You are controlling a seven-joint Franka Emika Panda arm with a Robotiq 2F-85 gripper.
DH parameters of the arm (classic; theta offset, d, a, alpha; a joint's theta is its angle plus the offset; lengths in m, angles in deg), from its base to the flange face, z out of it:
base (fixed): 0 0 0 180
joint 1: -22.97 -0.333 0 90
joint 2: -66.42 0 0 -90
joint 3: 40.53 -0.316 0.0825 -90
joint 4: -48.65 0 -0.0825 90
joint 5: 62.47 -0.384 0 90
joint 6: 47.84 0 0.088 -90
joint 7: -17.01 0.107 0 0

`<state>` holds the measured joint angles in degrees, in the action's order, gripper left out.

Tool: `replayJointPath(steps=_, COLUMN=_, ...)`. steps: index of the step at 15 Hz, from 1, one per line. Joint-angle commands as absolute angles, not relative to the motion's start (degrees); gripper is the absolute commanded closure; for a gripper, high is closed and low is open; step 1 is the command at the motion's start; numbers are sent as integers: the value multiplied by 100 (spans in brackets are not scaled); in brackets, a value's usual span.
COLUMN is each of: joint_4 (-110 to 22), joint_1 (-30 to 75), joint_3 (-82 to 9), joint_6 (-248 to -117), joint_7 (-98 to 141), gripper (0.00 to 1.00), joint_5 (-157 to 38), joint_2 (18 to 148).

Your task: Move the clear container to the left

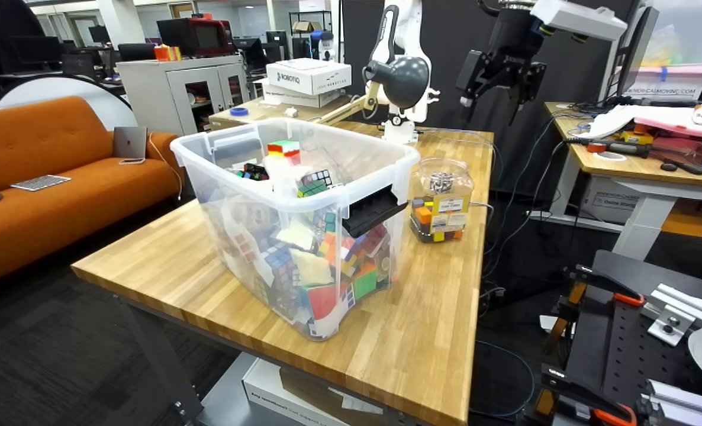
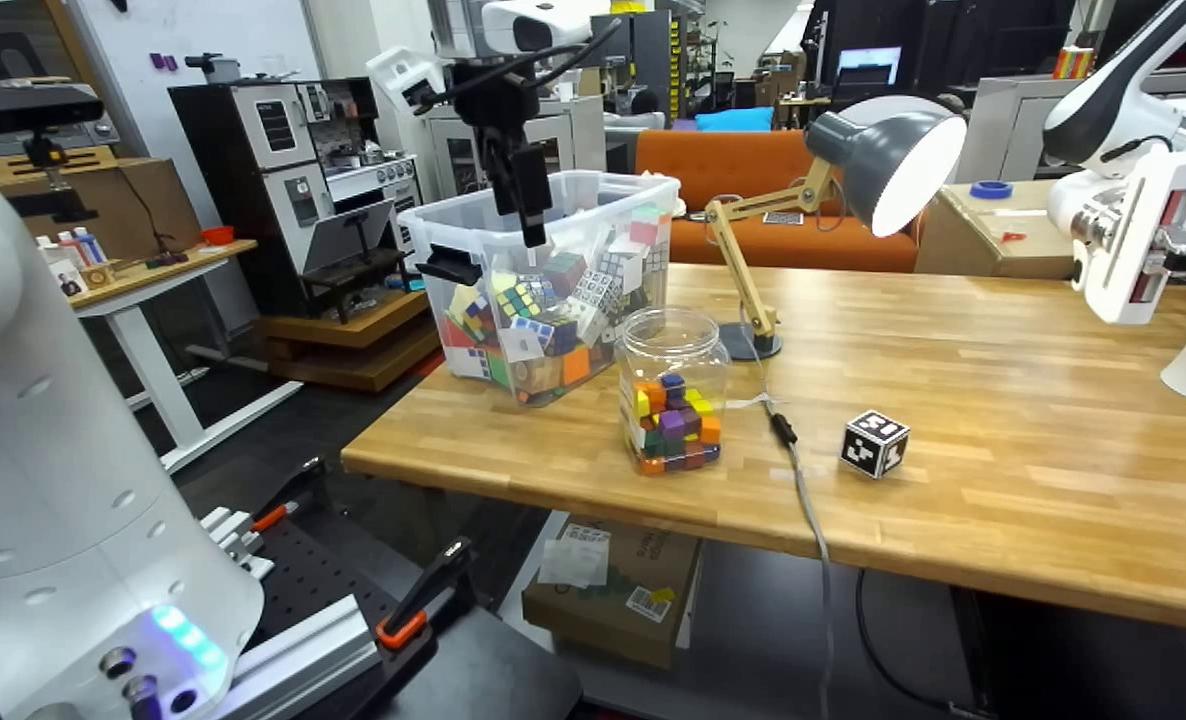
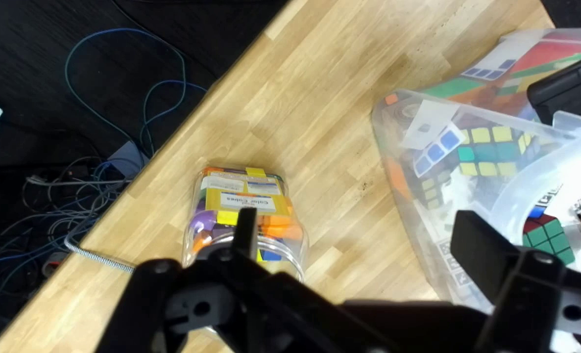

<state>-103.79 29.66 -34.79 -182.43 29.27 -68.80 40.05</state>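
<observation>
The clear container is a small transparent jar with a round open mouth. It stands upright on the wooden table and is partly filled with yellow, orange, purple and blue cubes. In an exterior view its yellow label shows, and it is close to the table edge. In the wrist view the container is at lower left, partly hidden by a finger. My gripper is open and empty, well above the table. In the wrist view the fingers of my gripper are wide apart, with bare table between them.
A large clear bin full of puzzle cubes stands beside the container. A desk lamp and its cable are behind and beside it. A black-and-white marker cube lies on the table. Another white arm stands at the far end.
</observation>
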Motion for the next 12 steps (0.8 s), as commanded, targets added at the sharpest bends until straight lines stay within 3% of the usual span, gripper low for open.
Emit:
replayJointPath(steps=1, joint_4=-9980, joint_1=2995, joint_3=-3278, joint_6=-18818, joint_7=2652, gripper=0, joint_5=-7156, joint_2=4636)
replayJointPath(steps=4, joint_4=-9711, joint_1=3103, joint_3=-3107, joint_6=-19250, joint_7=2608, gripper=0, joint_5=-7076, joint_2=5184)
replayJointPath(steps=12, joint_4=-9904, joint_1=3096, joint_3=-3204, joint_6=-19129, joint_7=2713, gripper=0, joint_5=-7022, joint_2=4889)
